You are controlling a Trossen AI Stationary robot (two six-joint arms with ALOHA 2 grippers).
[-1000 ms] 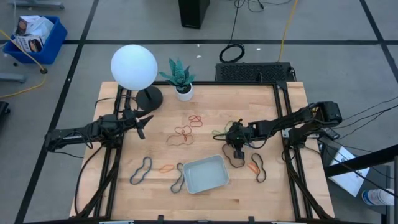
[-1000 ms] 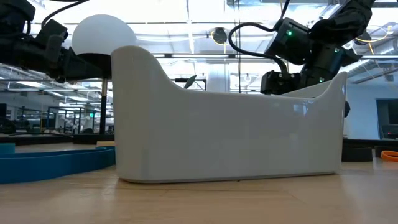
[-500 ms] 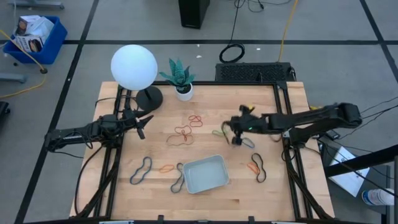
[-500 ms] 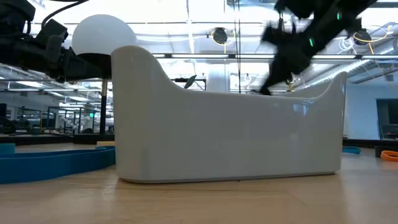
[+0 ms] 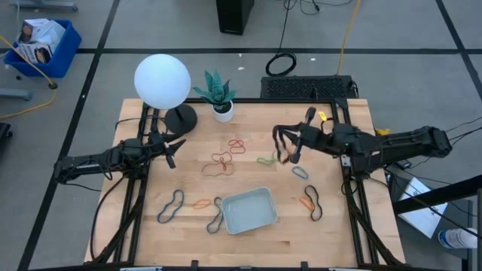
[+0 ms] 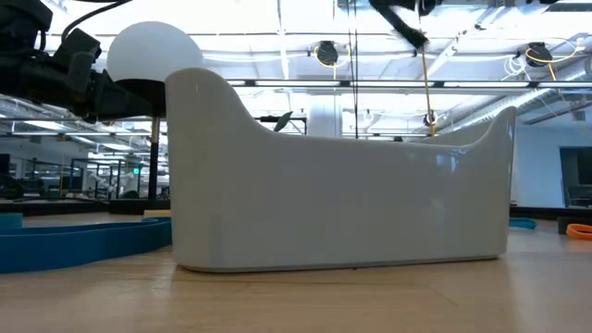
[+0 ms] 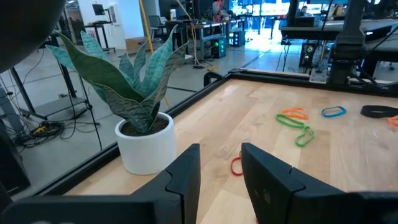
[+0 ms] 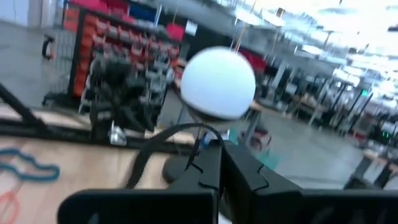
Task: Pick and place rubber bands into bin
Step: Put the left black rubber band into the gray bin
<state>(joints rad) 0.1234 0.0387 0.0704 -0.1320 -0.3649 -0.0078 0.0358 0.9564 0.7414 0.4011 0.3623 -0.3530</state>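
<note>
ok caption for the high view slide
Right gripper lifts a black rubber band above the table; bin waits below.

**Hidden, cropped or blurred**

Low view — the bin (image 6: 338,199) wall fills the frame; its inside and most of the table behind cannot be seen. A blurred dark arm part (image 6: 400,20) is cut off by the top edge.

Right wrist view — motion-blurred; a black rubber band (image 8: 163,144) loops over the fingers (image 8: 239,171), its far end lost behind them.

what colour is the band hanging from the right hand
Black, clearest in the high view: band held by the right hand.
</note>
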